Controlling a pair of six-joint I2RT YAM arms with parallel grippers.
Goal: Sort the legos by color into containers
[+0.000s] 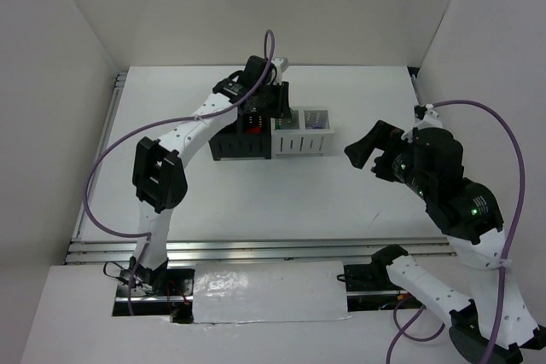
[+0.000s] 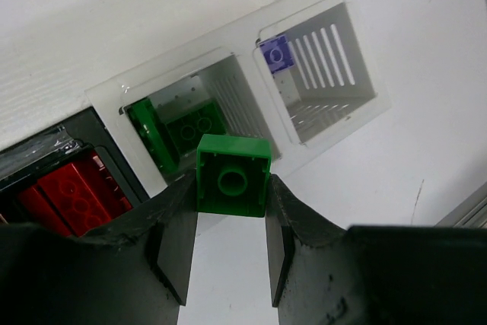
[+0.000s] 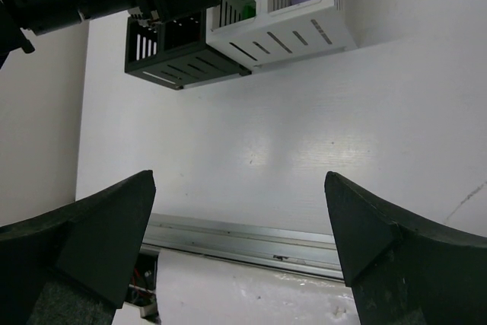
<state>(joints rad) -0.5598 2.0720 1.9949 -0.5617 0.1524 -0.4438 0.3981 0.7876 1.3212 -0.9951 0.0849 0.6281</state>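
My left gripper (image 2: 232,192) is opening around a green brick (image 2: 233,175), its hollow underside facing the camera, just above the near rim of a white bin (image 2: 167,66). That bin holds other green bricks (image 2: 186,123). The white bin to its right (image 2: 335,58) holds a light purple brick (image 2: 275,52). A black bin (image 2: 95,121) on the left holds red bricks (image 2: 72,195). In the top view the left gripper (image 1: 271,106) hovers over the row of bins (image 1: 300,144). My right gripper (image 1: 365,151) is open and empty, right of the bins, above the table.
The right wrist view shows the bin row from the side, black bins (image 3: 175,47) left, white bins (image 3: 281,20) right, with the open right gripper (image 3: 240,218) over the table near a metal rail (image 3: 251,237) at the front edge. White walls enclose the table.
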